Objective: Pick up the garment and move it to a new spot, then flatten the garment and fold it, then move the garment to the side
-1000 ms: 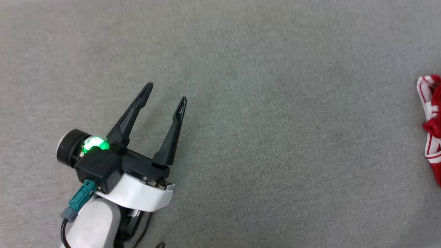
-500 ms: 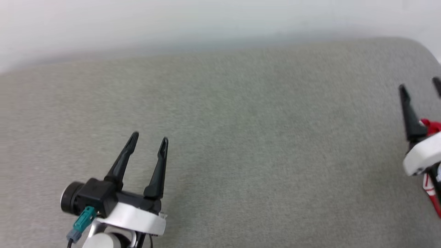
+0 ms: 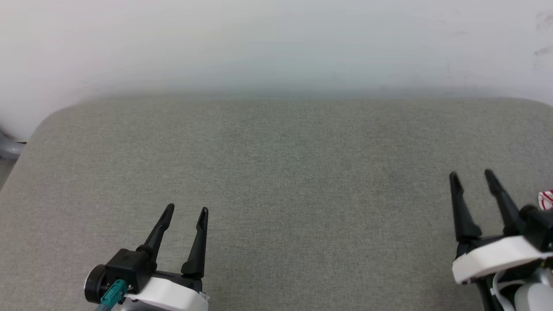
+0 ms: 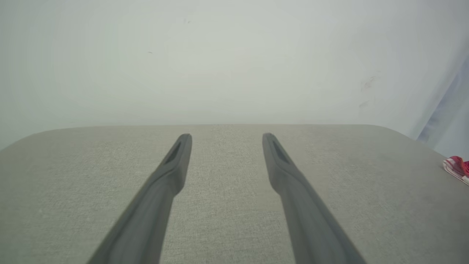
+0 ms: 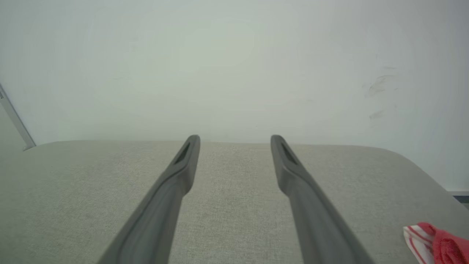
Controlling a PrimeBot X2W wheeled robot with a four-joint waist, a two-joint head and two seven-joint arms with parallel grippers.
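Garment (image 3: 546, 199) beside right claw (image 3: 470, 173)

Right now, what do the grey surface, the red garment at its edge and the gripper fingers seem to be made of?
Grey surface: woven upholstery-like fabric, matte; a fine weave shows, and the corners are rounded. Garment: soft cloth, bunched in folds, with striped trim; the fibre cannot be told. Gripper fingers: probably moulded plastic, dark and matte, with slotted tips.

The head camera looks forward and down from above the near edge of the grey surface (image 3: 276, 172), toward the white wall (image 3: 276, 43). Both wrist cameras sit low over that surface, facing the same wall; all three catch the shirt (image 5: 436, 245) at the right.
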